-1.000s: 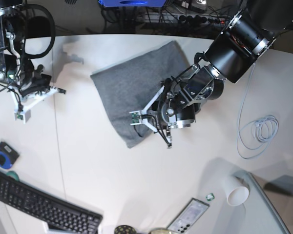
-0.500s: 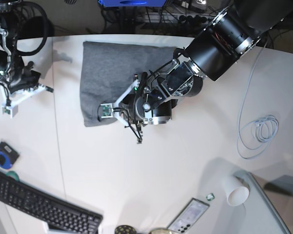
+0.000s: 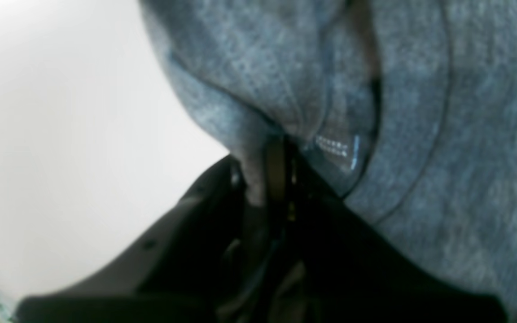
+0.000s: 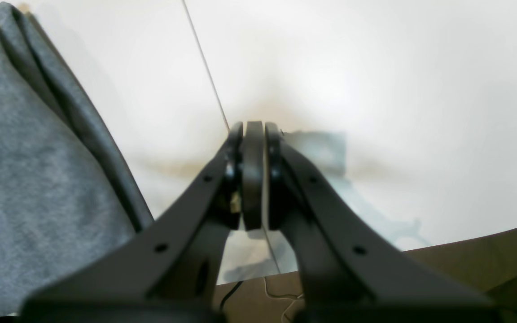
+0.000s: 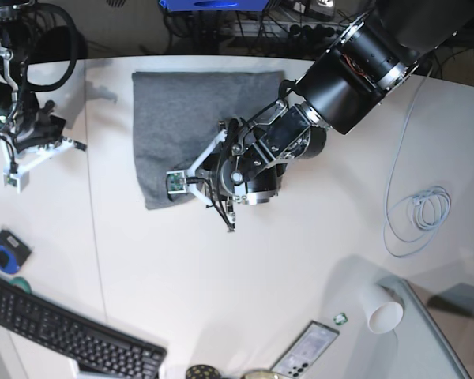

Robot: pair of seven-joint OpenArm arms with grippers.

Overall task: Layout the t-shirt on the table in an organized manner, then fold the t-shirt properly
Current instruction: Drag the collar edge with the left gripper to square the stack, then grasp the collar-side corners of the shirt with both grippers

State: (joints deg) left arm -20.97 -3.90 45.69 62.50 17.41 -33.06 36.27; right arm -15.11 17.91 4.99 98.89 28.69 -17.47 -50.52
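The grey t-shirt lies folded into a rough rectangle near the far edge of the white table. My left gripper is at the middle of its near edge, shut on a bunched fold of the cloth. In the left wrist view its fingers pinch the t-shirt beside the small neck label. My right gripper hovers left of the shirt, shut on nothing. In the right wrist view it sits over the table's dark seam, with the t-shirt at the left.
A coiled white cable lies at the right. A paper cup lies by the grey glass panel. Along the near edge are a black keyboard, a phone-like device and a blue-black round object.
My left gripper has dragged the t-shirt leftward and turned it, so it now lies square to the far edge. The right gripper has shifted slightly left and stayed shut.
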